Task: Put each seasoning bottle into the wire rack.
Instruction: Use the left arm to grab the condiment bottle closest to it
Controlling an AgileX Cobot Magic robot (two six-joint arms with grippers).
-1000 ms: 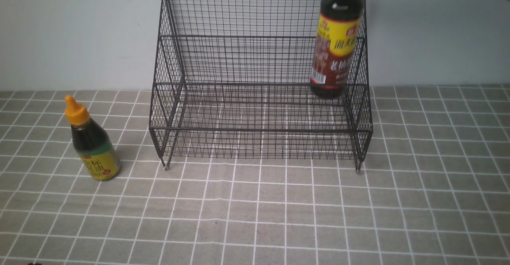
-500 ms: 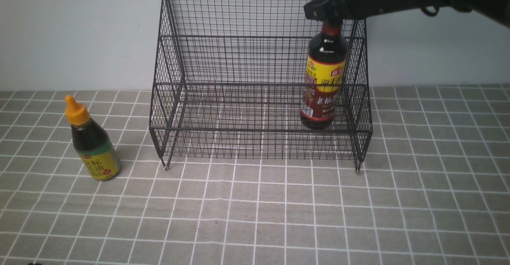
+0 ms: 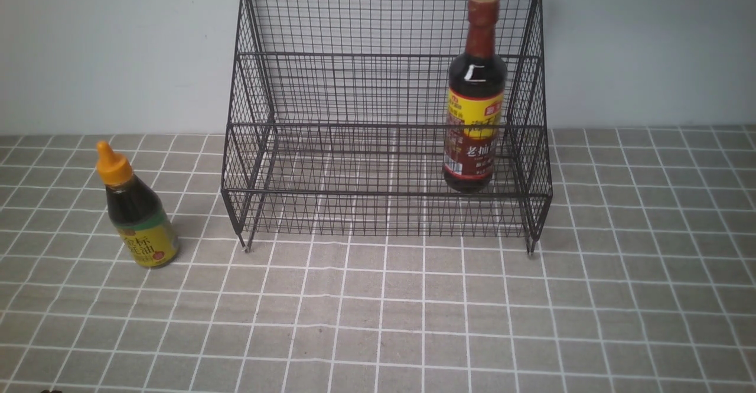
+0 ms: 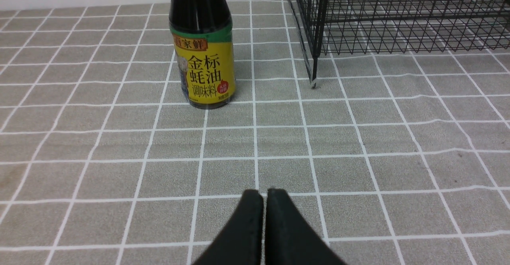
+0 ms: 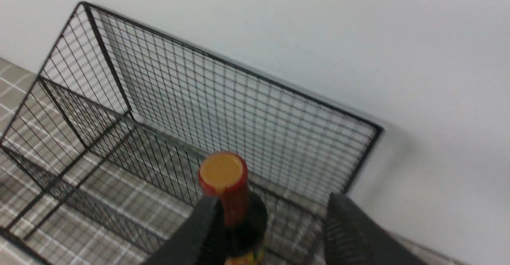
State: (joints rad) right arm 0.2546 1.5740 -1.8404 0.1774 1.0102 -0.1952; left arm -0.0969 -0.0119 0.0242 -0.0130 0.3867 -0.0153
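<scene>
Grey checked tabletop (image 3: 378,322): wire rack (image 3: 354,20) holds the tall bottle (image 3: 474,115) upright at its right end; short bottle (image 3: 139,221) stands outside, left. Left pincer (image 4: 264,195) pressed together, right pincer (image 5: 275,199) spread.

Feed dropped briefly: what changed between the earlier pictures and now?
The tall brown-capped dark-sauce bottle came down into the right end of the black wire-mesh rack and stands upright. The right gripper let go, open, and left the front view. The short orange-capped bottle stayed put.
</scene>
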